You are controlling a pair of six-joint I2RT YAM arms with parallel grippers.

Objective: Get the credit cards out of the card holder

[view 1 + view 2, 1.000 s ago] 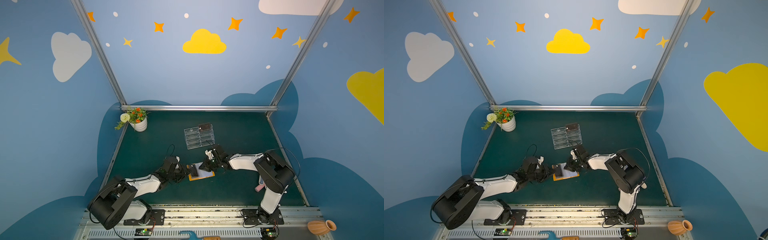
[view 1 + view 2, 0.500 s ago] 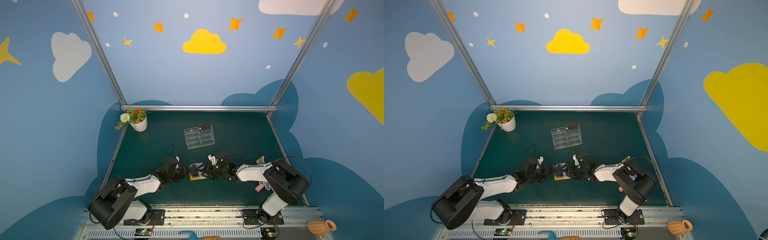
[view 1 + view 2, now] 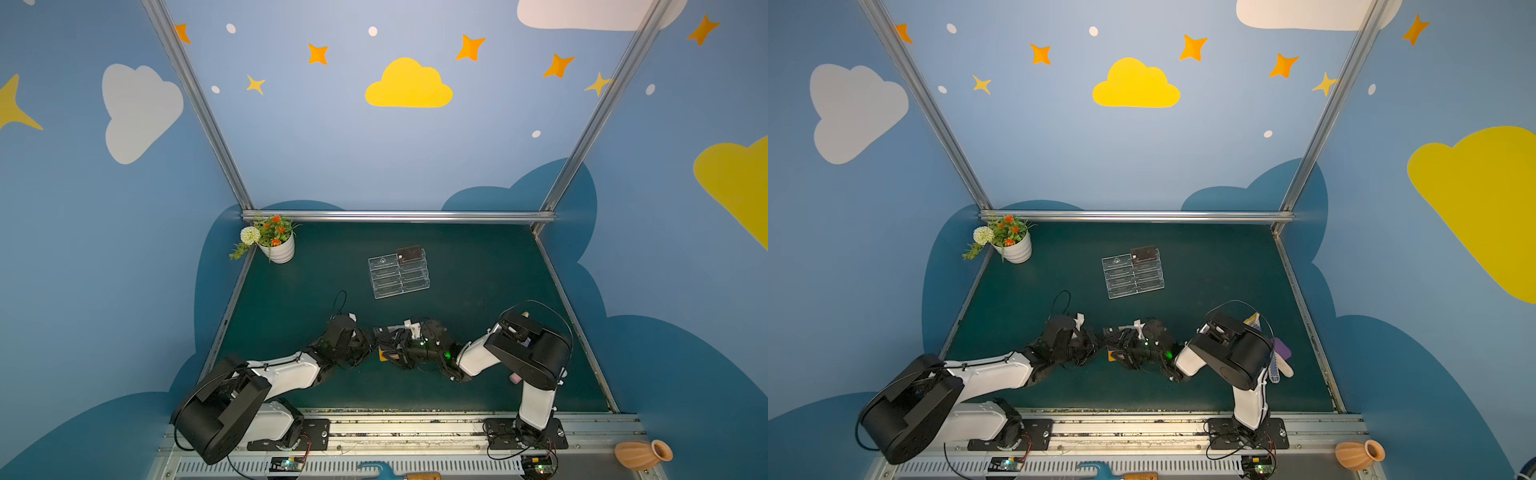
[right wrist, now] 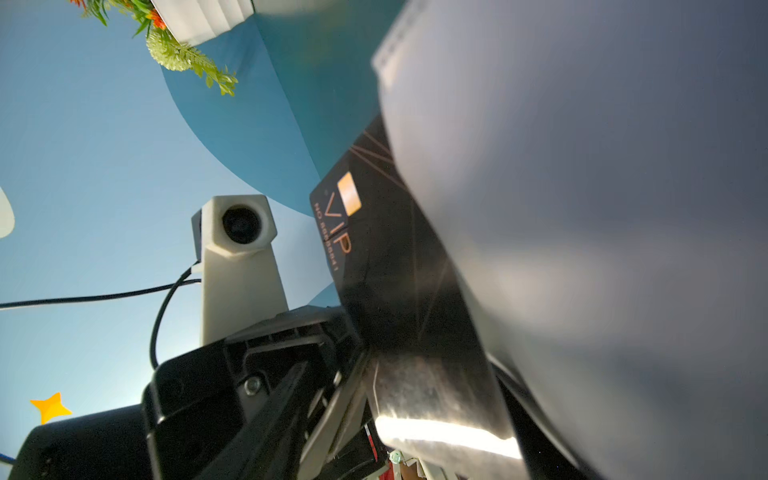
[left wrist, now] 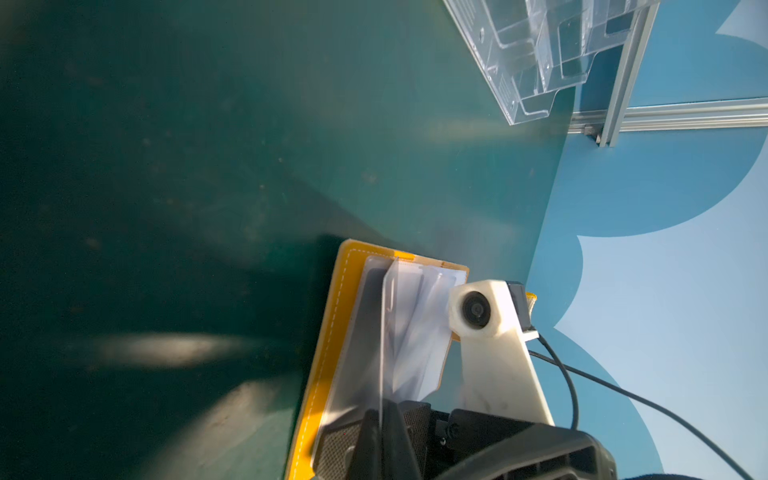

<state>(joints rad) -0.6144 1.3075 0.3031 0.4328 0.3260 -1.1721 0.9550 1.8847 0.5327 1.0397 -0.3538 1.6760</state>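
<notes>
The orange-yellow card holder [image 5: 328, 332] is being held open on the green mat [image 5: 166, 166], its clear sleeve pages [image 5: 409, 328] being fanned upward. A black card [image 4: 374, 257] lettered VIP is being overlapped by one page. Another dark card [image 3: 409, 252] is being carried in the clear stand's [image 3: 397, 277] far right compartment.

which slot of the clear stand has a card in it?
The rear-tier slot in the right column of the clear stand. In both top views a dark card lies in it; the other slots show only clear plastic.
</notes>
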